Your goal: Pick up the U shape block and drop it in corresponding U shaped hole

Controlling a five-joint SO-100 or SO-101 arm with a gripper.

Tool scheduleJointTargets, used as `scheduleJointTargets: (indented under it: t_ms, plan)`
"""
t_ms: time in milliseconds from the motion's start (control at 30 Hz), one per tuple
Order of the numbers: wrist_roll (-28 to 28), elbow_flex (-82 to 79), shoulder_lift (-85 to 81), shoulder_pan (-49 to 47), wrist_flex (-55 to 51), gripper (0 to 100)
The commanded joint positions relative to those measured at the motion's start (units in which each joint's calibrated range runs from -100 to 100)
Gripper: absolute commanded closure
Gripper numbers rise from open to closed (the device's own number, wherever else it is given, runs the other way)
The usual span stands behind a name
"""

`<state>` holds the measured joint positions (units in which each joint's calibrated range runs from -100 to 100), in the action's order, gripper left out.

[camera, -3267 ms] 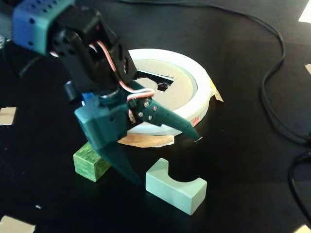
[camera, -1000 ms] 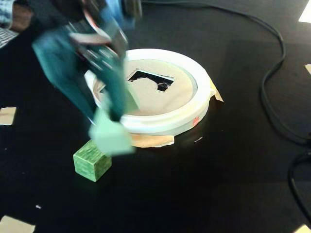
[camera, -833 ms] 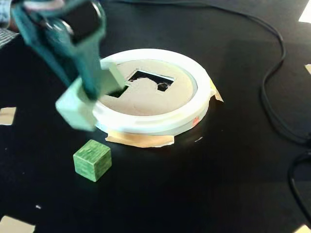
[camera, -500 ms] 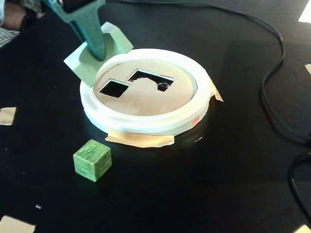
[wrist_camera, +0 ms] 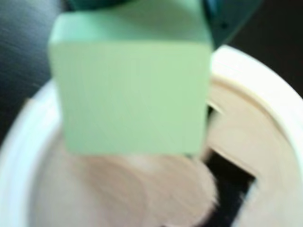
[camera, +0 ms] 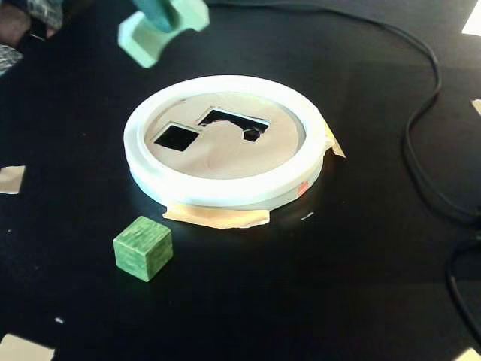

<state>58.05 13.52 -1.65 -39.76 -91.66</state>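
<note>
My teal gripper (camera: 162, 16) is shut on the pale green U-shaped block (camera: 150, 37) and holds it in the air, beyond the far left rim of the white ring (camera: 225, 192) in the fixed view. The ring holds a wooden disc (camera: 225, 154) with a square hole (camera: 175, 137) and a U-shaped hole (camera: 229, 120). In the wrist view the block (wrist_camera: 130, 94) fills the upper middle, blurred, with the gripper (wrist_camera: 142, 7) mostly hidden behind it. The ring (wrist_camera: 265, 80) and the disc (wrist_camera: 142, 194) lie below the block, and a dark opening (wrist_camera: 232, 177) shows at the lower right.
A dark green cube (camera: 143, 247) sits on the black table in front of the ring. A black cable (camera: 421, 113) runs along the right side. Tape (camera: 218, 216) holds the ring's front edge, and paper scraps (camera: 10, 179) lie near the table's borders.
</note>
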Motion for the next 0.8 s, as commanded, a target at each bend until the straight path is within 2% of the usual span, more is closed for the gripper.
scheduleJointTargets:
  t_ms: [0, 200, 433, 767]
  plan:
    - [7.3, 4.6, 6.7, -5.1, 8.1, 92]
    - [12.0, 4.8, 14.7, -6.3, 9.6, 93]
    - [12.2, 4.8, 24.9, -5.2, 25.0, 92]
    - [12.2, 15.4, 35.1, -3.2, 24.7, 92]
